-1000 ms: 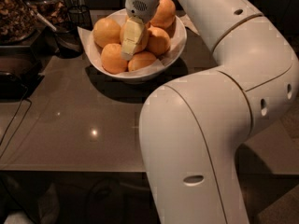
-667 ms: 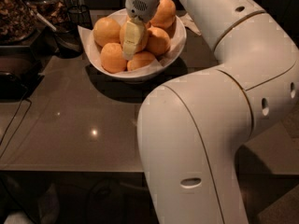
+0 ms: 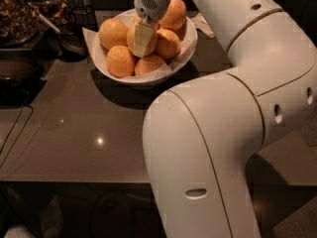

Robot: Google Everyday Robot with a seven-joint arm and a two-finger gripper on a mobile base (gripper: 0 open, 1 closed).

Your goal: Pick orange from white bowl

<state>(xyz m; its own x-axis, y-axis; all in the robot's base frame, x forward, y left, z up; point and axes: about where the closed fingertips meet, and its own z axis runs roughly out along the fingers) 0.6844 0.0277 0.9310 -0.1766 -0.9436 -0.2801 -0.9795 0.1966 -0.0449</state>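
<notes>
The white bowl (image 3: 184, 53) stands at the back of the dark table and holds a pile of several oranges. My gripper (image 3: 142, 39) reaches down from above into the middle of the pile. It lies against the central orange (image 3: 130, 36), which it mostly hides. Another orange (image 3: 113, 32) sits at the left of the pile, clear of the gripper. Other orange fruits lie in front (image 3: 120, 61) and to the right (image 3: 168, 43).
A small dark wire cup (image 3: 83, 17) and a dark pan with a spoon (image 3: 69, 42) stand left of the bowl. A container of brown food (image 3: 17, 14) is at the far left. My big white arm (image 3: 208, 148) fills the right foreground. A cable (image 3: 15, 128) runs over the table's left edge.
The gripper stays at the same spot over the pile. The arm's near segment has shifted very slightly. The oranges and bowl have not moved.
</notes>
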